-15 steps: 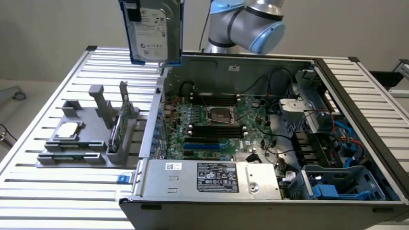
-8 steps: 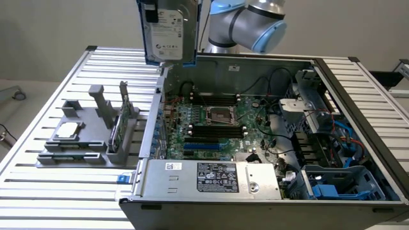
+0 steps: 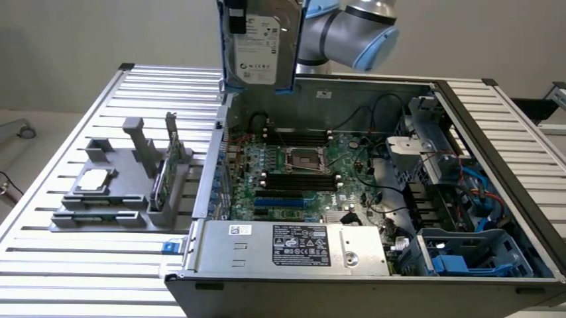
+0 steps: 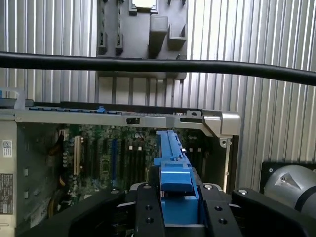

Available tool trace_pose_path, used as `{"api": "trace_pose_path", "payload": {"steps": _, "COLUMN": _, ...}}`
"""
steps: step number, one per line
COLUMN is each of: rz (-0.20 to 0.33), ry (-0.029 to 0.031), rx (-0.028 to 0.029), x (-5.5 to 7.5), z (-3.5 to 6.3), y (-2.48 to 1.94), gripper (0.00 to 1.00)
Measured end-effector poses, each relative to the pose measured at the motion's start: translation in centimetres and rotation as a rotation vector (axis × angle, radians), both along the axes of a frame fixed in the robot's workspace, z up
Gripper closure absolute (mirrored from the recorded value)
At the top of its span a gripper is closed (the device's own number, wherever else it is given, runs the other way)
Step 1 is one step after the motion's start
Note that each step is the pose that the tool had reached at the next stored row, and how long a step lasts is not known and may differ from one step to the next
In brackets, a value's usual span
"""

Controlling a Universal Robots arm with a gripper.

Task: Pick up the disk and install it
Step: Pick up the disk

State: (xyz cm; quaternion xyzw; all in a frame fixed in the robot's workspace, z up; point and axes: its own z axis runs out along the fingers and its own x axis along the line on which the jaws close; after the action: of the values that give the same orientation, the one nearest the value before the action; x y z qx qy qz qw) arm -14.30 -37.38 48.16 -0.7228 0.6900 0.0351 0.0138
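The disk (image 3: 259,46), silver-grey with a white label and blue side rails, hangs upright high above the far-left wall of the open computer case (image 3: 292,255). In the wrist view its blue rail (image 4: 173,158) runs edge-on between the black fingers (image 4: 148,212) of my gripper (image 4: 180,210), which is shut on it. Below the disk lies the motherboard (image 3: 296,175). The arm's grey and blue wrist joint (image 3: 358,33) stands just to the exterior view's right of the disk.
A grey fixture (image 3: 119,199) on the slatted table holds a small silver chip (image 3: 95,179) and a thin green card (image 3: 168,175). Inside the case are a power supply (image 3: 292,246) and a blue drive bay (image 3: 464,258). A black cable (image 4: 158,65) crosses the wrist view.
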Motion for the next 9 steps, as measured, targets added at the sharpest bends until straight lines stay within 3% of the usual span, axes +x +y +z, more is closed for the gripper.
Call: {"api": "trace_pose_path", "payload": {"steps": 9, "rz": 0.0, "ry": -0.0001, "rx": 0.0, "x": 1.5, "z": -0.02, "y": -2.86, "gripper": 0.67}}
